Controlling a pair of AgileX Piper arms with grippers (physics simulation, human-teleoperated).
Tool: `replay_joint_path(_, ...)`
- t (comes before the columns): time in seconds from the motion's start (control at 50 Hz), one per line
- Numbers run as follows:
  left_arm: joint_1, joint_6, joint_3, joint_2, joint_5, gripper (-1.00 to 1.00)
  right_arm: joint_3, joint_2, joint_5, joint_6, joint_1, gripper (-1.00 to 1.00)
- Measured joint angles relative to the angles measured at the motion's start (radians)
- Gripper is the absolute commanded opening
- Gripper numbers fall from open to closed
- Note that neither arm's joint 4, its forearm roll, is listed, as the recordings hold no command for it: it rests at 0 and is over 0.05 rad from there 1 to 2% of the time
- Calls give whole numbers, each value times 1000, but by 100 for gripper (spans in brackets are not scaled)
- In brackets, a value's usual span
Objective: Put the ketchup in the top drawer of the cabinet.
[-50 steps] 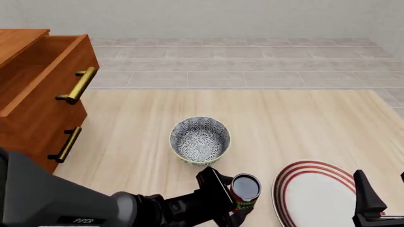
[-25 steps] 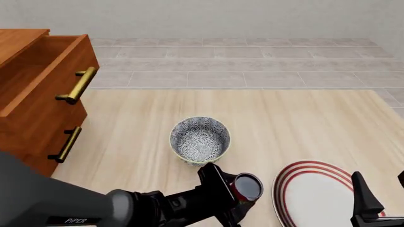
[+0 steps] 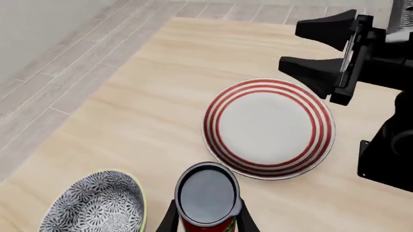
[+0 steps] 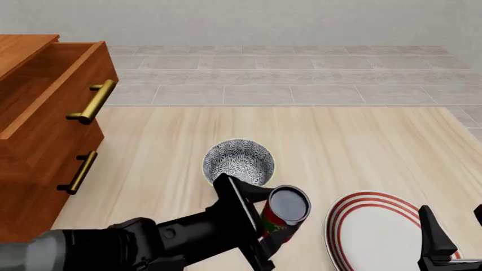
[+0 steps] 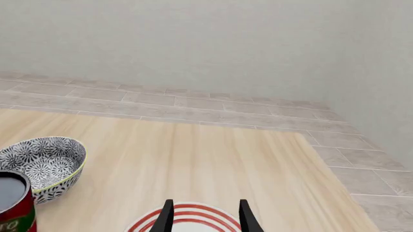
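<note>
While the left gripper (image 4: pixel 265 226) is clamped on it, the ketchup (image 4: pixel 283 215) sits tilted above the table (image 4: pixel 362 147), a small can with a red label, a green band low on its side and a dark grey top turned toward the front camera. In the left wrist view the can (image 3: pixel 206 198) fills the gap between the two black fingers (image 3: pixel 169 220), which press against its sides. It hangs just in front of the patterned bowl (image 4: pixel 238 161) and just left of the red-striped plate (image 4: pixel 373 231).

At the far left stands the cabinet (image 4: pixel 30 186), with its top drawer (image 4: pixel 56 96) pulled out and open upward, its brass handle (image 4: pixel 92 103) facing the table. The lower drawer's handle (image 4: pixel 78 173) lies further back beneath it. Between the bowl and the drawer the light wood surface is bare, and so is the stretch beyond the bowl up to the table's far edge, where grey floor tiles (image 4: pixel 286 73) begin.

The right gripper (image 5: pixel 205 216) hovers at the right-hand rim of the plate (image 5: pixel 187 217), its fingers spread apart with nothing between them. From the left wrist view this gripper (image 3: pixel 313 50) shows at the plate's far side, jaws parted.
</note>
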Motion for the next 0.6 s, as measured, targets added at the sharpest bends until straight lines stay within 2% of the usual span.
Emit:
replay_joint_path(0.34, 69, -5, -65, -335, 281, -100, 1, 0, 1, -27, 5, 100)
replay_joint_path(0.6, 148, -19, -153, -496, 470, -100, 1, 0, 3, -43, 22, 100)
